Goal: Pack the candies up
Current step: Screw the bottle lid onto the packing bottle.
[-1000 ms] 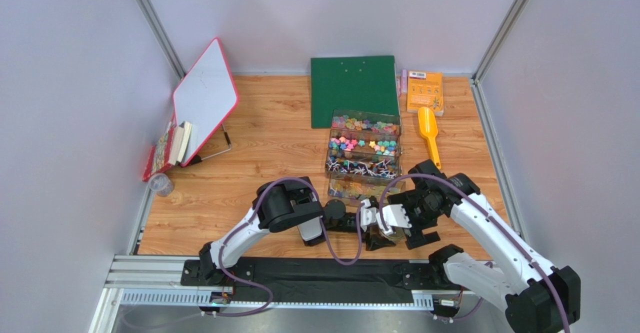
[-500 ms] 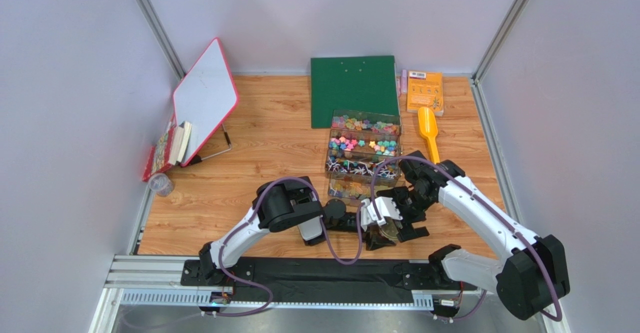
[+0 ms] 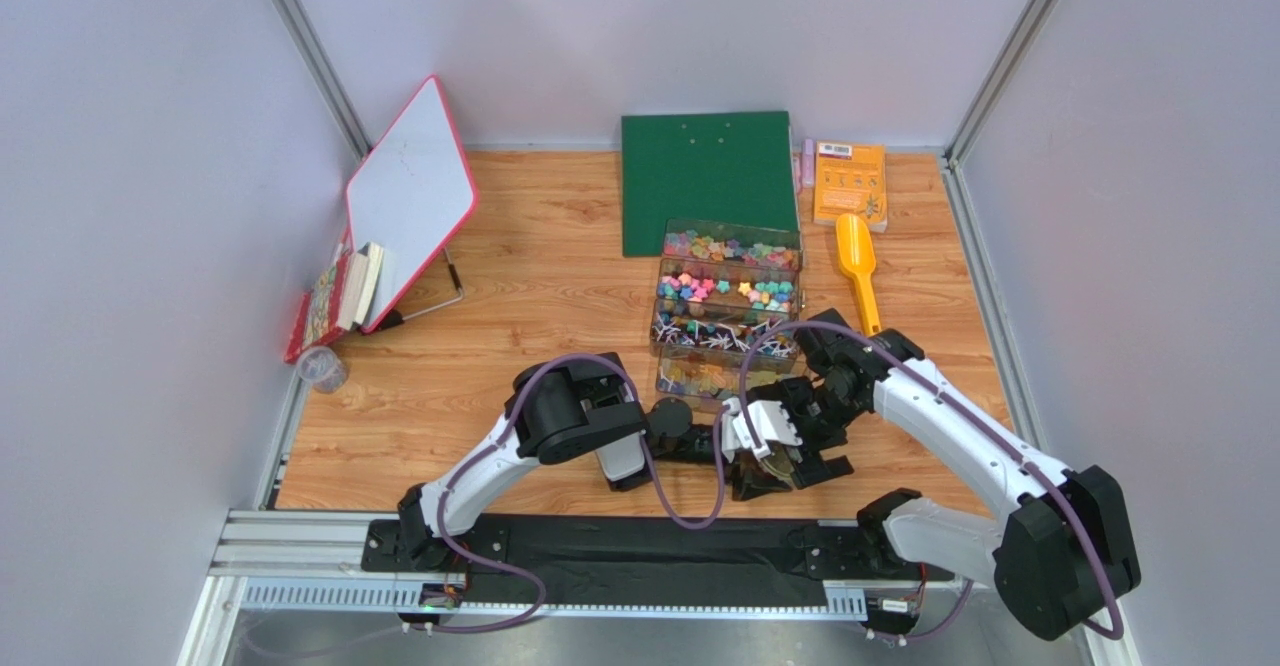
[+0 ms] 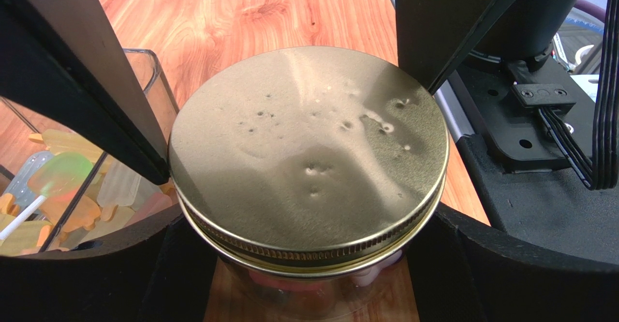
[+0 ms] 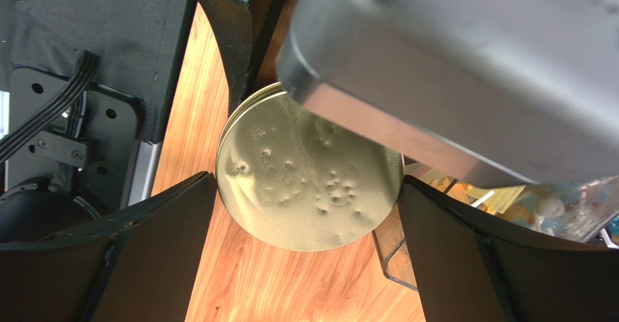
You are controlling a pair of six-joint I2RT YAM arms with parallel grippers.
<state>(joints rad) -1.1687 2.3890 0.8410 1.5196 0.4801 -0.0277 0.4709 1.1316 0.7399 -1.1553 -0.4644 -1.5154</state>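
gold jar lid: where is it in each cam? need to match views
Top external: gold lid low centre, mostly hidden.
Left wrist: gold lid fills the centre.
Right wrist: gold lid centre, slightly low.
Shared landmark: clear candy box, mid-table, left edge, lower right respectively.

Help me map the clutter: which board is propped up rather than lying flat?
The red-rimmed whiteboard at the far left stands tilted; the green board leans against the back wall.
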